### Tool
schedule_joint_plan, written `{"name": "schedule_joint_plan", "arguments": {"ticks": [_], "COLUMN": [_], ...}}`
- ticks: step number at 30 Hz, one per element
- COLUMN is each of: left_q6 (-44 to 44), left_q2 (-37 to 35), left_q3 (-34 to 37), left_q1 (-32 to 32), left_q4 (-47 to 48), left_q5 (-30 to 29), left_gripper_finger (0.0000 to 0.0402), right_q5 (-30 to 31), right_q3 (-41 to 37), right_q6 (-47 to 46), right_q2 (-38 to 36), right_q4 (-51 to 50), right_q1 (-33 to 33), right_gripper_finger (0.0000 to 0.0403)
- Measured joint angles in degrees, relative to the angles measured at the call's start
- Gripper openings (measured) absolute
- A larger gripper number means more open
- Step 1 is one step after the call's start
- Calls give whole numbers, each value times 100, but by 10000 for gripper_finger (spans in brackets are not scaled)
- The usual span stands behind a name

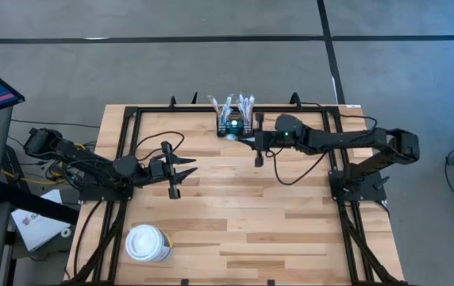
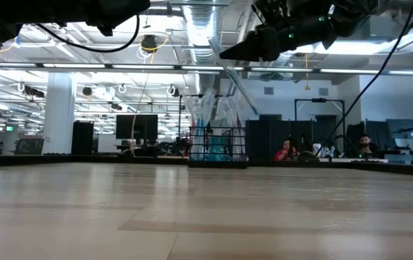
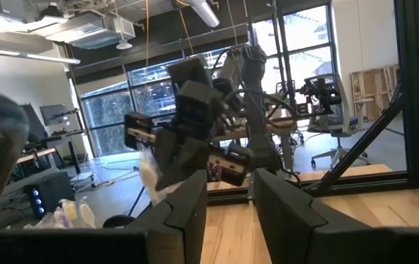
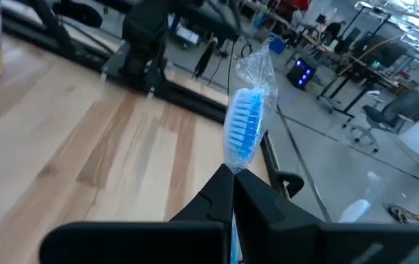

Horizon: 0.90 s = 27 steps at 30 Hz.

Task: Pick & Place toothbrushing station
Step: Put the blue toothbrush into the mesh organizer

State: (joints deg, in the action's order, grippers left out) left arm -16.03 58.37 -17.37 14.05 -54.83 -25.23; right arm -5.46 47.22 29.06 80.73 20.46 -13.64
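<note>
The toothbrushing station (image 1: 233, 123), a small black wire-mesh box, stands near the table's far edge with several wrapped toothbrushes (image 1: 236, 102) upright in it; the low view shows it too (image 2: 217, 148). My right gripper (image 1: 252, 143) hovers just right of the station, above the table, shut on a toothbrush (image 4: 245, 121) with blue bristles in a clear wrapper. My left gripper (image 1: 184, 170) waits open at the table's left, above the wood, with nothing between its fingers (image 3: 187, 209). My right gripper pinches the toothbrush between its two fingers (image 4: 213, 192), just behind the head (image 4: 236, 163). The brush lies along the fingers, and its wrapped head sticks out past the fingertips. The fingers come about level from the table's right. The brush is lifted clear of the table.
A white lidded tub stands near the table's front left. A black frame (image 1: 132, 111) runs around the table's edges. Bare wood (image 1: 275, 214) fills the middle and near right. People sit at desks in the room beyond (image 2: 287, 150).
</note>
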Motion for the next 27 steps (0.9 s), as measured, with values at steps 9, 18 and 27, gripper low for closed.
{"name": "schedule_joint_plan", "arguments": {"ticks": [9,18,27], "left_q6": [0,0,0], "left_q2": [-2,-2,0], "left_q3": [0,0,2], "left_q1": [2,2,2], "left_q4": [-2,0,0], "left_q5": [0,0,0], "left_gripper_finger": [108,108,108], "right_q5": [-643,-1000,-1125], "right_q3": [-2,-513,-1330], "right_q6": [-224,-635,-1186], "right_q2": [0,0,4], "right_q4": [511,1683,3713], "right_q1": [-442,-803,-1182], "right_gripper_finger": [0,0,0]}}
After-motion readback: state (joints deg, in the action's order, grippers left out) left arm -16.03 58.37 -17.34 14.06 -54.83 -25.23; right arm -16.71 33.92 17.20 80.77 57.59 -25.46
